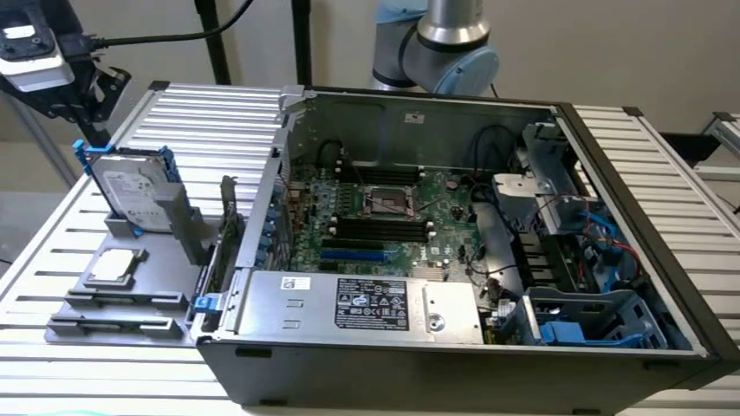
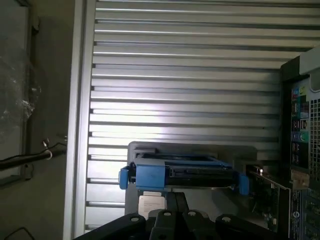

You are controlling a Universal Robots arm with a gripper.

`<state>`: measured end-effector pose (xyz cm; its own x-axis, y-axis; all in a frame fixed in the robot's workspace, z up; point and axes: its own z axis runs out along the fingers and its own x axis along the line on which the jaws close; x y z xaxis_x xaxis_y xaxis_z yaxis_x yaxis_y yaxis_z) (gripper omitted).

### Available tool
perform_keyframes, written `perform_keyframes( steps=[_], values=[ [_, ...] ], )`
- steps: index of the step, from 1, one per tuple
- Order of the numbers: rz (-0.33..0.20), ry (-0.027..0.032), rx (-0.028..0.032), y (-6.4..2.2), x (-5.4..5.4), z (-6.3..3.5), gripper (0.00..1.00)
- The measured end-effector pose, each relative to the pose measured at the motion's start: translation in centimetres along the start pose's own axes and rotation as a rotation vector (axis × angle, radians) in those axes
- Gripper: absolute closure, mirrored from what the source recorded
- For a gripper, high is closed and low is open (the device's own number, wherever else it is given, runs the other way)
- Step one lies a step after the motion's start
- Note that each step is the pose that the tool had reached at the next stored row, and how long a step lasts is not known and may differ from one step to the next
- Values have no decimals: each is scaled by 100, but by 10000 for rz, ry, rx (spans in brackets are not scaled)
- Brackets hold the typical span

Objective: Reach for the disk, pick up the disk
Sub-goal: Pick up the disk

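Slatted metal table (image 1: 208,104); upper left of exterior view, gripper (image 1: 95,130) just above upright disk (image 1: 130,186) in grey stand (image 1: 162,270); jaw opening impossible to tell.

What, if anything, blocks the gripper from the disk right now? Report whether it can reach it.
Probably yes. The gripper hangs close by the top edge of the disk, which stands upright in the grey holder beside the computer case; nothing lies between them.
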<state>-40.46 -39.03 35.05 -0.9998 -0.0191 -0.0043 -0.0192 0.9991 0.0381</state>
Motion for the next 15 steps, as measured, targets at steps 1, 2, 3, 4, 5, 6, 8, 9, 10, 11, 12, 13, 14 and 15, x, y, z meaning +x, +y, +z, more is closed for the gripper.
perform_keyframes(
  steps=[1, 2, 3, 4, 5, 6, 8, 9, 10, 11, 12, 13, 14, 15],
  values=[
    [-1, 0, 0, 25, 34, 1, 89],
    [0, 0, 1, 54, 67, 2, 89],
    [2, -1, 2, 82, 98, 3, 89],
    [0, 2, 5, 106, 122, 2, 89],
    [0, 1, 7, 125, 139, 3, 89],
    [0, 0, 11, 133, 150, 3, 89],
    [-1, 0, 13, 134, 152, 3, 89],
    [-1, 0, 14, 134, 152, 3, 89],
    [-1, 0, 13, 134, 152, 3, 89],
    [-4, 0, 13, 136, 153, 4, 89],
    [-56, 2, 14, 142, 154, 3, 89],
    [-195, 7, 13, 143, 154, 4, 89],
    [-371, 13, 12, 143, 154, 4, 89],
    [-566, 20, 11, 143, 154, 4, 89]
  ],
)
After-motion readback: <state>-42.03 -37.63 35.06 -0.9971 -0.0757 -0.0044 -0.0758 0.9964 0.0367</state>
